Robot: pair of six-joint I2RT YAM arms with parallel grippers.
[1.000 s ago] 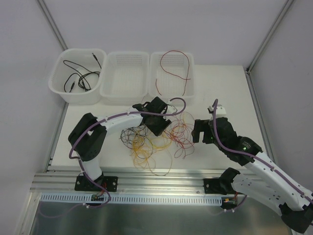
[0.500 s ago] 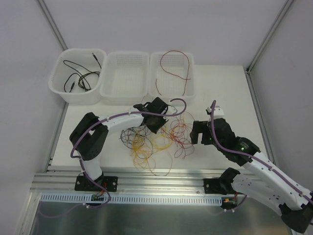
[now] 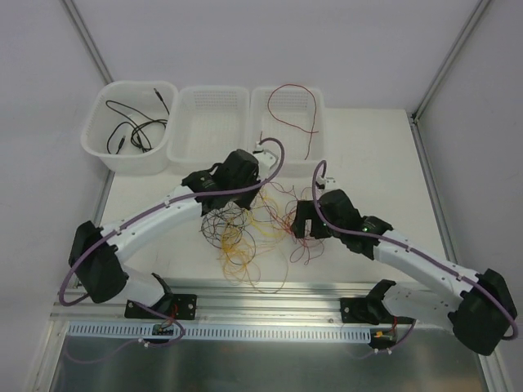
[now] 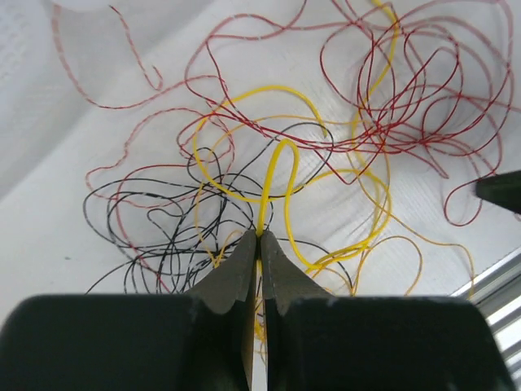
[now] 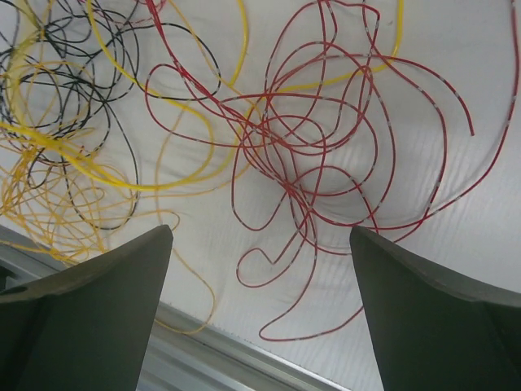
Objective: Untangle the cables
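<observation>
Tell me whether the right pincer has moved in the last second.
Yes. The right pincer slid left toward the cables; it now sits below the right-hand basket corner instead of beyond it.

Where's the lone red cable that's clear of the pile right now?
Top view: the red cable lies inside the rightmost white basket of three at the table's far edge, just beyond the tangle.
</observation>
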